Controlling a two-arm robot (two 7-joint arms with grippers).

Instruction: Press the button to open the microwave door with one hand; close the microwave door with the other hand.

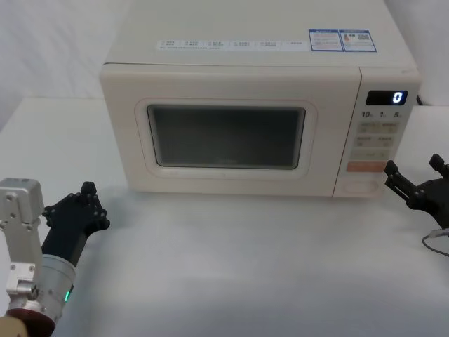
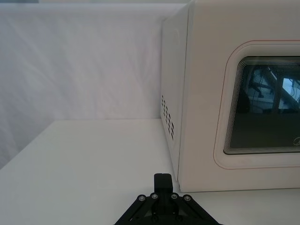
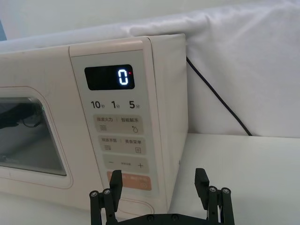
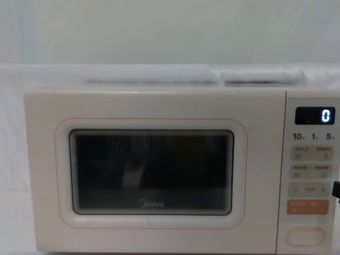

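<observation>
Your head view looks down from above on the whole microwave door point(image 1: 226, 137) and the counter point(image 1: 231, 260). Your chest view faces that door straight on, low and close. Your left wrist view sits low by the door's left edge, near the counter. Your right wrist view looks closely at the control panel point(image 3: 119, 136), which the head and chest views share.

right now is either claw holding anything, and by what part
Nothing is held. The right claw is open beside the control panel; the left claw hangs empty left of the microwave door.
</observation>
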